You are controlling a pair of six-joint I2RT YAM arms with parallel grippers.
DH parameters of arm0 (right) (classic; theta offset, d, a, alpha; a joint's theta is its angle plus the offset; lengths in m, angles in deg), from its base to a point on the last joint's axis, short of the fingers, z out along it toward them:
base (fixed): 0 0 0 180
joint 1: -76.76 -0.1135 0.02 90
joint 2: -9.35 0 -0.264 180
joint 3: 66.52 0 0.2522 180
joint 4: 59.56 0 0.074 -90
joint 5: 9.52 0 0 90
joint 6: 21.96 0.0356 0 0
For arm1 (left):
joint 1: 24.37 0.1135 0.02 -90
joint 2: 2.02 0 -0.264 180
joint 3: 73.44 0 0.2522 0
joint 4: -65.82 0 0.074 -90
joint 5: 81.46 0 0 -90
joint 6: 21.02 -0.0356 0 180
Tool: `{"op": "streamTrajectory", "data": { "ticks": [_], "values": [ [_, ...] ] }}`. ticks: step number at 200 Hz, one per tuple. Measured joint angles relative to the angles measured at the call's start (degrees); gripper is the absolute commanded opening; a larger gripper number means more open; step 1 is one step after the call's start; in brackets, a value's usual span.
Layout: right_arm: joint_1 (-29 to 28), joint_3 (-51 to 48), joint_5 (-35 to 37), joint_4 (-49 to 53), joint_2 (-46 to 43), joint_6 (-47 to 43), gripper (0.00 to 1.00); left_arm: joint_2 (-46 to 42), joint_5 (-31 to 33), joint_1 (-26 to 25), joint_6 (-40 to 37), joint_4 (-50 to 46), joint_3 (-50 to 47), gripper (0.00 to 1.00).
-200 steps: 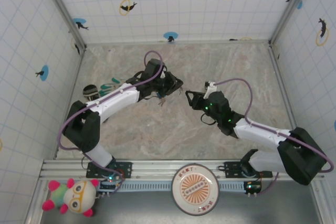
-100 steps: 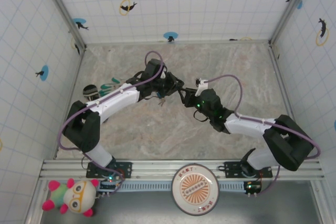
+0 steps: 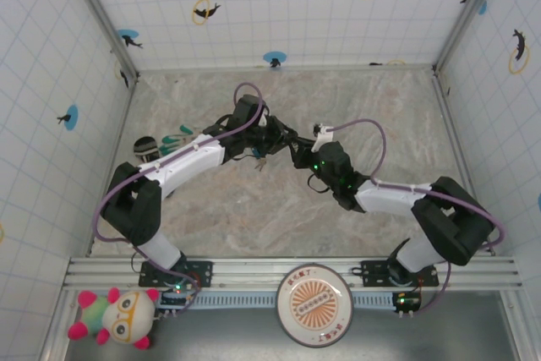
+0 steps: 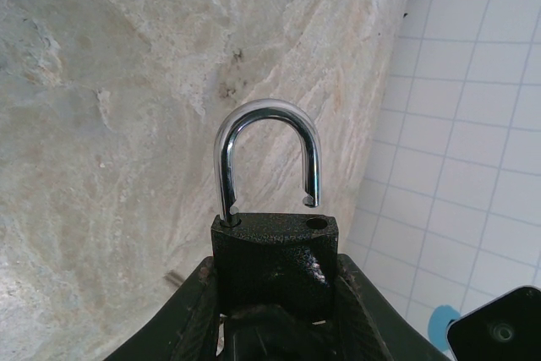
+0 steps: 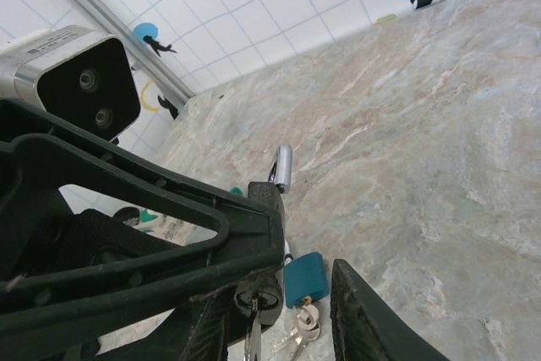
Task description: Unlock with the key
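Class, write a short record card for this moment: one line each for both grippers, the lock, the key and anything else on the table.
left arm: left gripper clamped on the black metal padlock
lock: silvery shackle has one leg lifted out of its hole, open
key: small silvery key hangs under the padlock
right arm: right gripper with jaws apart, flanking the key, not gripping it
table: small blue padlock with silvery keys lies on the marble-patterned table
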Motion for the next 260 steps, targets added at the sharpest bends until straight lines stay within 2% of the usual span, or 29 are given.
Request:
{"op": "streamTrajectory", "data": {
  "ticks": [12,29,54,75,86,114,146,208,260],
  "values": [
    [0.0,0.0,0.46,-0.44,0.28,-0.15,0.28,0.0,-0.07,-0.11,0.15,0.33,0.0,0.0],
    [-0.11,0.26,0.57,-1.57,0.79,-0.2,0.16,0.02,0.04,-0.09,0.42,0.87,0.0,0.0],
    [-0.24,0.74,0.7,-2.29,1.29,-0.52,0.06,0.02,0.44,-0.04,0.81,1.49,0.0,0.0],
    [-0.24,0.74,0.55,-2.16,1.29,-1.22,0.01,0.02,0.76,0.0,0.79,1.31,0.0,0.13],
    [-0.22,0.76,0.31,-2.05,1.29,-1.25,0.0,0.02,0.76,0.02,0.76,1.25,0.0,0.23],
    [0.0,0.68,-0.44,-1.53,0.9,-1.4,0.0,0.02,0.68,0.31,0.11,1.01,0.0,0.39],
    [0.9,-1.7,-4.24,-0.5,-2.01,-1.44,0.0,-0.11,1.25,1.36,-2.16,0.63,0.0,0.48],
    [3.32,-5.27,-11.78,2.49,-9.97,-2.67,0.0,-2.29,2.82,3.93,-7.69,-0.94,0.0,0.47],
    [6.93,-5.42,-19.69,4.48,-14.93,-3.34,0.0,-2.34,-1.18,3.93,-15.28,-1.95,0.15,0.45]
  ]
}}
